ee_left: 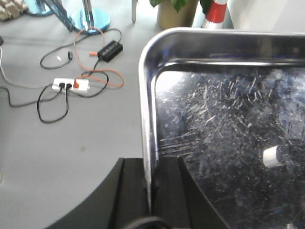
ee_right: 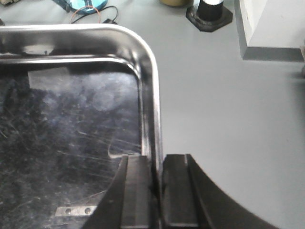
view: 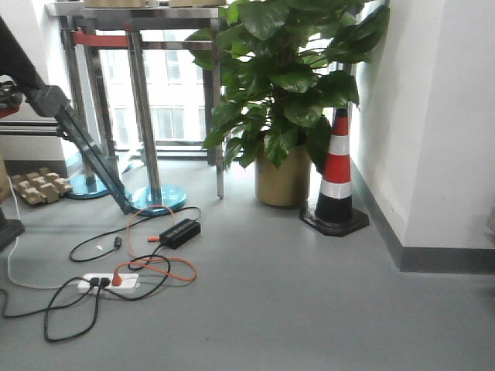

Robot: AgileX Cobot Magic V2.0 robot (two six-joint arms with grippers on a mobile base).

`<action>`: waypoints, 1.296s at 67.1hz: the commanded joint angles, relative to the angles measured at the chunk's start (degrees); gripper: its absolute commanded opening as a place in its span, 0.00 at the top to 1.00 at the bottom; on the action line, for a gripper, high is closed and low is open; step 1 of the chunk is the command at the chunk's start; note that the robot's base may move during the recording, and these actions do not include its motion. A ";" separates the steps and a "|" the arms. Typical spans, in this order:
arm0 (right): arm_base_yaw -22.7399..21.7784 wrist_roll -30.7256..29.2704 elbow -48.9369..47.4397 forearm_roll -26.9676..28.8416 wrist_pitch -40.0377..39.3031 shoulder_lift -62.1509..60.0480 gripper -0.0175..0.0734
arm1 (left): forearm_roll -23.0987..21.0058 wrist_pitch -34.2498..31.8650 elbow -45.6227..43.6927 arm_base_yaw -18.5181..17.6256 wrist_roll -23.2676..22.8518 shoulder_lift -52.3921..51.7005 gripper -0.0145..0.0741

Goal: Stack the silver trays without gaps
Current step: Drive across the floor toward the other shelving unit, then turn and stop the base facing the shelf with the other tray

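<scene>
Your left tool [ee_left: 150,193] is clenched on the left rim of the silver tray [ee_left: 224,124], with one finger outside the rim and one inside the pan. Your right tool [ee_right: 156,188] grips the right rim the same way, its jaws closed on the thin edge. The tray's scratched, shiny bottom faces up, and a rounded far corner shows in each wrist view. Beyond its far edge lies the grey floor [view: 309,309]; you cannot tell what the tray rests on. Far left on the floor sit a white power strip [ee_left: 71,85] and a black charger brick [view: 179,232]. A potted plant [view: 286,85] and a striped traffic cone [view: 338,166] stand far right.
</scene>
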 commanded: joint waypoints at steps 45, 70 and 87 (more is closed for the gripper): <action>0.76 0.07 -0.41 0.40 -23.89 0.14 0.83 | 3.58 -5.13 -0.42 -0.75 0.27 0.48 0.85; 0.76 0.07 -0.41 0.40 -24.01 0.14 0.83 | 3.58 -5.13 -0.42 -0.75 0.27 0.48 0.85; 0.76 0.07 -0.41 0.40 -24.01 0.14 0.83 | 3.58 -5.13 -0.42 -0.75 0.27 0.48 0.85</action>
